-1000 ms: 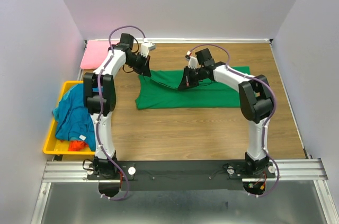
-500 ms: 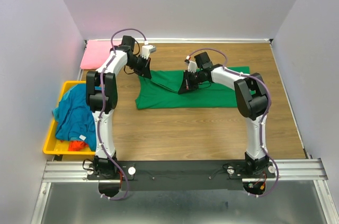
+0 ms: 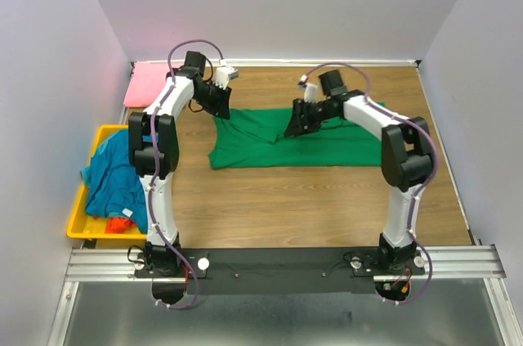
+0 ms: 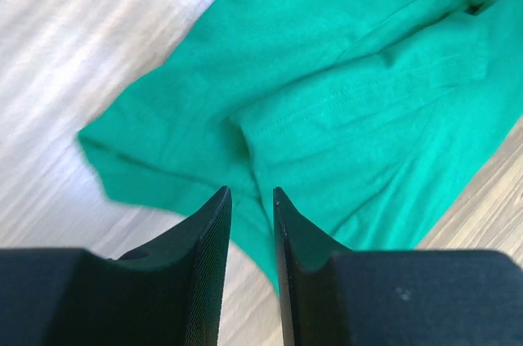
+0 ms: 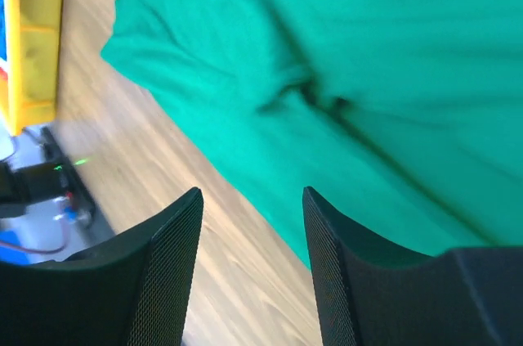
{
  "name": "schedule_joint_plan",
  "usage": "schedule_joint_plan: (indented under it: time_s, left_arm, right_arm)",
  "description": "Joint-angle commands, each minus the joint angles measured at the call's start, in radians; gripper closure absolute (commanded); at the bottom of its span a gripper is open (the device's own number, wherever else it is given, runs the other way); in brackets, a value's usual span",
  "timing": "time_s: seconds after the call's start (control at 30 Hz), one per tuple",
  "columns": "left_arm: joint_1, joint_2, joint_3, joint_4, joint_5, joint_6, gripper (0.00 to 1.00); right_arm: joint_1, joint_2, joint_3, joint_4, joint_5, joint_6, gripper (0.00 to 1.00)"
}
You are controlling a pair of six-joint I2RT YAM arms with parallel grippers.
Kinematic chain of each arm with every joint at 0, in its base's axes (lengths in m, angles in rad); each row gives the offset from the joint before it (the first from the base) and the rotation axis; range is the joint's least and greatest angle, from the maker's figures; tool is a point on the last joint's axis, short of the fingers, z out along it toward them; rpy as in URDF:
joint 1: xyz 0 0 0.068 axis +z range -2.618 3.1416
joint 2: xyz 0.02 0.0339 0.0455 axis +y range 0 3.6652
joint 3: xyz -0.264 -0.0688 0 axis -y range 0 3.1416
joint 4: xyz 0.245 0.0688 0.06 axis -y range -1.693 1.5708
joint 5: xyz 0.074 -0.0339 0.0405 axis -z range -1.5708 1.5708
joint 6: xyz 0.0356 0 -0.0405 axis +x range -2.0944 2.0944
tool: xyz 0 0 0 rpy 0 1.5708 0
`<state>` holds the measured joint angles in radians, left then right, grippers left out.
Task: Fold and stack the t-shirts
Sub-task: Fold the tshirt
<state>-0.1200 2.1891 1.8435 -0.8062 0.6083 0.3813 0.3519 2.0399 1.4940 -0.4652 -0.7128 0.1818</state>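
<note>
A bright green t-shirt [image 3: 278,146] lies partly folded on the wooden table, also seen in the left wrist view [image 4: 351,92] and the right wrist view [image 5: 392,60]. My left gripper [image 3: 222,109] hovers over its back left corner, jaws a little apart with nothing between them [image 4: 252,192]. My right gripper [image 3: 292,129] hangs above the shirt's middle fold, open and empty [image 5: 252,192]. A pink t-shirt [image 3: 151,83] lies flat at the back left. A teal-blue t-shirt [image 3: 114,174] is heaped in the bin, with a bit of orange-red cloth [image 3: 122,223] under it.
The yellow plastic bin [image 3: 78,227] stands at the table's left edge, and its wall shows in the right wrist view [image 5: 33,35]. White walls close the table on three sides. Bare wood lies in front of the green shirt.
Both grippers have opened and let go of the green shirt. The right gripper has lifted and drawn back to the right. The left arm has hardly moved.
</note>
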Motion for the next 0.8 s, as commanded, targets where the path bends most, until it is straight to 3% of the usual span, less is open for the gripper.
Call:
schedule_joint_plan:
  time_s: [0.0,0.13,0.27,0.33,0.47,0.77]
  left_arm:
    - [-0.023,-0.146,-0.048,-0.022,-0.061,0.05,0.65]
    - [-0.062,-0.192,-0.139,-0.021,-0.081,0.067,0.66]
    - [-0.119,-0.222,-0.243,0.011,-0.082,0.053,0.7]
    - [-0.142,-0.23,-0.292,0.05,-0.149,0.025,0.74]
    - [-0.187,-0.22,-0.351,0.078,-0.234,-0.004,0.84]
    - [-0.194,-0.154,-0.398,0.114,-0.3,-0.025,0.93]
  right_arm:
    - [-0.108,-0.099,0.026,-0.125,0.072,-0.243,0.41]
    - [-0.162,-0.055,0.087,-0.193,0.312,-0.389,0.46]
    - [-0.208,0.031,0.201,-0.196,0.435,-0.472,0.53]
    - [-0.22,0.081,0.235,-0.194,0.496,-0.485,0.58]
    - [-0.243,0.138,0.268,-0.194,0.542,-0.534,0.6]
    - [-0.268,0.195,0.181,-0.193,0.622,-0.599,0.63]
